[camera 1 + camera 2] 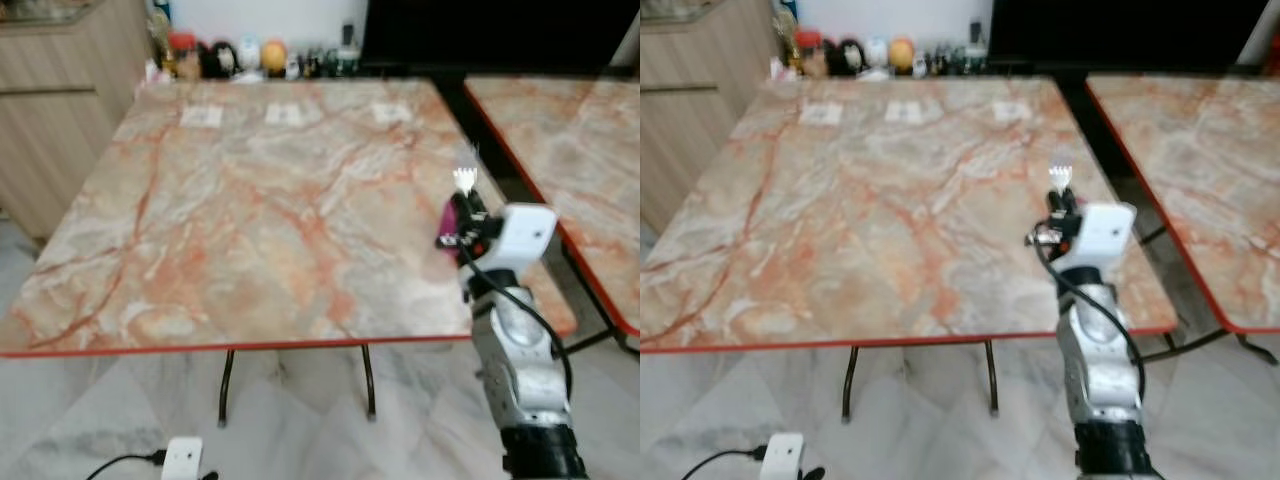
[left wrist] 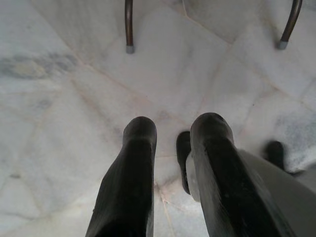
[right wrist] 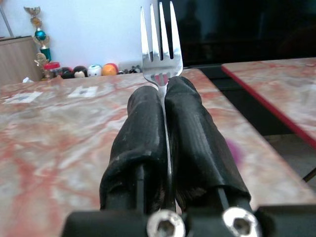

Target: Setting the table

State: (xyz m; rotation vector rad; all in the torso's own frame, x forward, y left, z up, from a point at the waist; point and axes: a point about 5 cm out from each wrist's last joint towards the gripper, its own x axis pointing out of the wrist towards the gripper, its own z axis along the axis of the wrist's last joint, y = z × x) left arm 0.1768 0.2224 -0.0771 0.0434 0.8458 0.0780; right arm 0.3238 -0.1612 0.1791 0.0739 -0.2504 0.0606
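Over the near right part of the marble-patterned table [image 1: 250, 230], your right gripper [image 3: 164, 101] is clenched on a metal fork [image 3: 159, 39], the handle pinched between the two black fingers and the tines projecting forward toward the far side. That grip keeps the fork in line with the fingers, which I judge suits laying it flat on the top with the tines pointing away from the near edge. The fork is held above the surface, not yet resting on it. Note that the tabletop carries no plate or other cutlery, only three small pale labels [image 1: 283, 114] in a row near the far edge and a magenta object near your right gripper, so the setting appears barely begun. Your left gripper [image 2: 173, 148] hangs idle over the pale floor tiles [image 2: 59, 98], fingers parted and holding nothing. A second table [image 1: 580, 150] of the same pattern stands to the right, apart from the first.
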